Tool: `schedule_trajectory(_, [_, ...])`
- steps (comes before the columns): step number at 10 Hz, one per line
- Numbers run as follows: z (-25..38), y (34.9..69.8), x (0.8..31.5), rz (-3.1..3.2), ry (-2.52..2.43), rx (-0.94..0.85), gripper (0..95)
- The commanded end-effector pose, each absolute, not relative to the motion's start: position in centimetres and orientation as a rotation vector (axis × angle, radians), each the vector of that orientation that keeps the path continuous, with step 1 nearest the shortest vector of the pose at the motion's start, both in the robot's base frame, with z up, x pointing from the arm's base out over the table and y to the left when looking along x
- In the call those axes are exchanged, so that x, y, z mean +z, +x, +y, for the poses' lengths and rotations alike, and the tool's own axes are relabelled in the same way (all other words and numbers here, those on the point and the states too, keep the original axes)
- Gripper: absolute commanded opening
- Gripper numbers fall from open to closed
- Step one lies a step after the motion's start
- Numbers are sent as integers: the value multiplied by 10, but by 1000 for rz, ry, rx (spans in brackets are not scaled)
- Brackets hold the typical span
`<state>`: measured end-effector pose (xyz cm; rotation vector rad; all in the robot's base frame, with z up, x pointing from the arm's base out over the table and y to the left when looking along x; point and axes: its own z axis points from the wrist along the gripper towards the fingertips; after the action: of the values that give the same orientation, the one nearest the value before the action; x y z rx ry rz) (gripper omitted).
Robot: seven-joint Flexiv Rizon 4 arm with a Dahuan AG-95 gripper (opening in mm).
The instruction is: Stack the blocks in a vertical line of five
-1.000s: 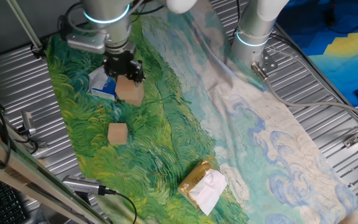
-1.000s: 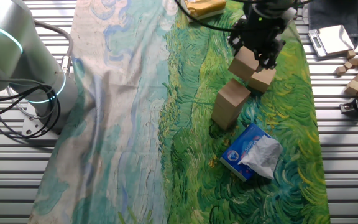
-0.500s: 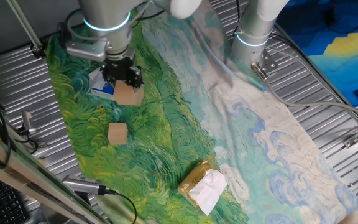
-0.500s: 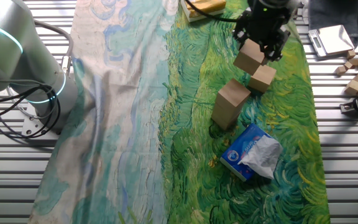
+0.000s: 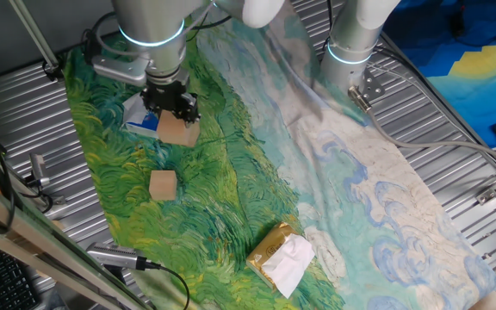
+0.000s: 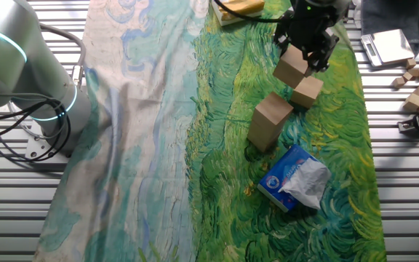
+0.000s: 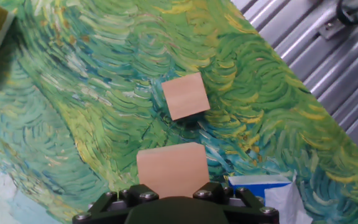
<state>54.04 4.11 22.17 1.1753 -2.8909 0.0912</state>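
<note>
My gripper (image 6: 304, 54) is shut on one tan wooden block (image 6: 292, 68), held in the air above the green cloth. A short upright stack of blocks (image 6: 270, 120) stands just below and beside it in the other fixed view; I cannot tell how many it holds. One loose block (image 6: 308, 92) lies on the cloth close by. In one fixed view the gripper (image 5: 175, 110) and held block (image 5: 178, 131) cover the stack, and the loose block (image 5: 163, 184) lies nearer the camera. The hand view shows the held block (image 7: 173, 169) between my gripper (image 7: 174, 194) jaws, with the loose block (image 7: 186, 96) beyond.
A blue-and-white packet (image 6: 294, 177) lies beside the stack. A yellow packet with white tissue (image 5: 281, 256) lies at the cloth's near end in one fixed view. Several small wooden blocks (image 6: 416, 86) sit on the metal slats off the cloth. A second arm's base (image 5: 351, 52) stands on the cloth's far side.
Over the first half second the gripper shifted slightly with the block in it. Since then it has barely moved. Stack and loose block are unchanged.
</note>
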Motion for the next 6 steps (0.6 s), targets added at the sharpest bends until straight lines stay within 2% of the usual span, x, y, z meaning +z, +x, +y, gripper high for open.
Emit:
schedule_trajectory(1, [41,541,222,-2885,1184,96,0])
schedule_trajectory(6, [41,541,222,-2858,1182,116,0])
